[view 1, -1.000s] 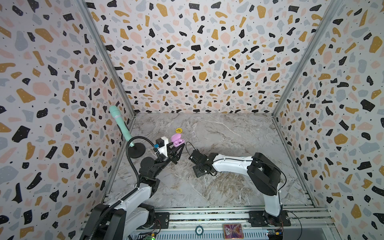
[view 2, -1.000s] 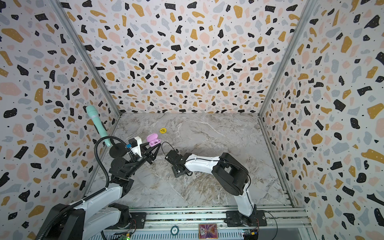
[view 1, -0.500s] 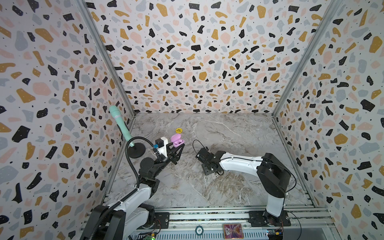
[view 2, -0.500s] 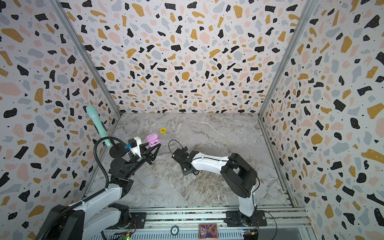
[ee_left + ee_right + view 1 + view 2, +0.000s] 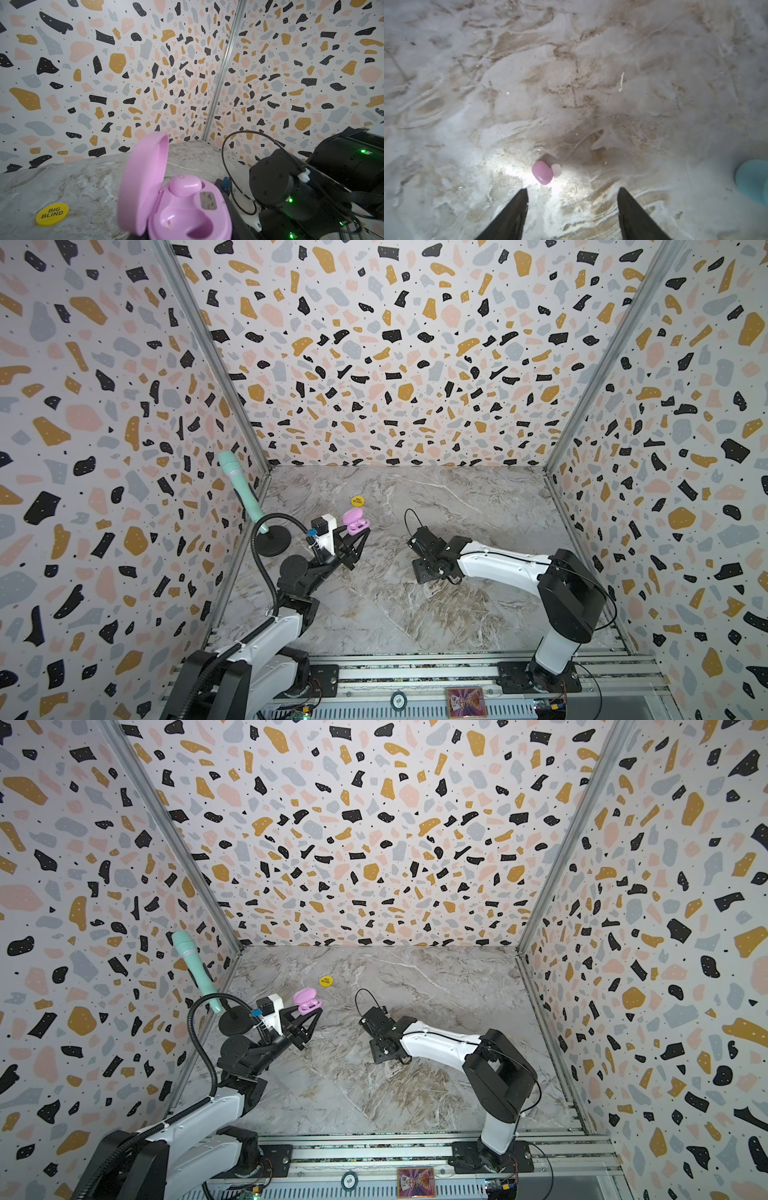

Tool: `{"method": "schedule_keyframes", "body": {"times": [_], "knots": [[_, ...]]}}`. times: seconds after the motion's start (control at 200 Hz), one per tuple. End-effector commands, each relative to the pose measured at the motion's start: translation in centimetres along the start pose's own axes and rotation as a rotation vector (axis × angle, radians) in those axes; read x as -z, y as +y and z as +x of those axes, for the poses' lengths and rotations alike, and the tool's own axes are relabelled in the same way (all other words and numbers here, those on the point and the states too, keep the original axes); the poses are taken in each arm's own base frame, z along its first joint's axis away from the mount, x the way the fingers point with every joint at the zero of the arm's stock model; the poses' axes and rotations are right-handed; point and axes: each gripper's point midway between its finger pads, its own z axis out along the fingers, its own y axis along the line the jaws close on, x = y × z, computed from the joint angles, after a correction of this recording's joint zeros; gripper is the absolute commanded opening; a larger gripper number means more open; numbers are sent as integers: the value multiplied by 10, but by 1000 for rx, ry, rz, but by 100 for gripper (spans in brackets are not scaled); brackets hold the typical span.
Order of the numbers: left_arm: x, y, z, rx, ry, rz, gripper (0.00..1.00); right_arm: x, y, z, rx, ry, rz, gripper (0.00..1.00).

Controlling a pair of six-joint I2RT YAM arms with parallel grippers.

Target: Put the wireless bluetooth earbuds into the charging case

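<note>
In both top views, a marble-patterned desk (image 5: 457, 497) (image 5: 415, 977) sits inside speckled terrazzo walls. The left end effector (image 5: 360, 532) (image 5: 312, 1013) is raised off the desk and clamped tight on the underside of a pink charging case (image 5: 356, 521) (image 5: 307, 1002), which is held up with its lid hinged open. Just behind the case, a yellow disc (image 5: 357, 501) (image 5: 326, 981) lies flat on the desk. A teal microphone (image 5: 239, 485) (image 5: 193, 965) leans on a black stand near the left wall. The right end effector (image 5: 432, 562) (image 5: 384, 1042) points down at the middle of the desk, well apart from the case; its fingers are hidden from here. In the left wrist view, the charging case (image 5: 187, 212) fills the lower middle, lid standing upright. A seated earbud (image 5: 185, 186), pink, fills one socket, and the other socket is empty. The yellow disc (image 5: 52, 214) reads "BIG BLIND". The right arm's black wrist (image 5: 291, 187) is nearby. In the right wrist view, the right end effector (image 5: 572, 191) has its two dark fingers (image 5: 512, 214) spread apart and holds nothing. A loose earbud (image 5: 542, 172), pink with a whitish tip, lies on the desk (image 5: 571, 83) just beyond the fingertips, untouched. A blurred teal shape (image 5: 751, 180) shows at the frame's edge.
</note>
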Motion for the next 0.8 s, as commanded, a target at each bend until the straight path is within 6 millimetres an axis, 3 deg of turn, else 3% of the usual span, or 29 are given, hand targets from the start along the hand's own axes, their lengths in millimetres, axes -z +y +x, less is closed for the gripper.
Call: {"method": "schedule_keyframes", "body": {"times": [0.0, 0.325, 0.556, 0.796], "knots": [[1, -8, -17, -37, -60, 33, 0, 7, 23, -10, 0, -6, -212, 70], [0, -9, -15, -32, -52, 42, 0, -9, 37, -13, 58, 19, -325, 76], [-1, -10, -13, -18, -47, 59, 0, -25, 39, -4, 73, 74, -332, 76], [-2, -10, -13, -17, -47, 60, 0, -23, 39, 8, 67, 105, -350, 75]]}}
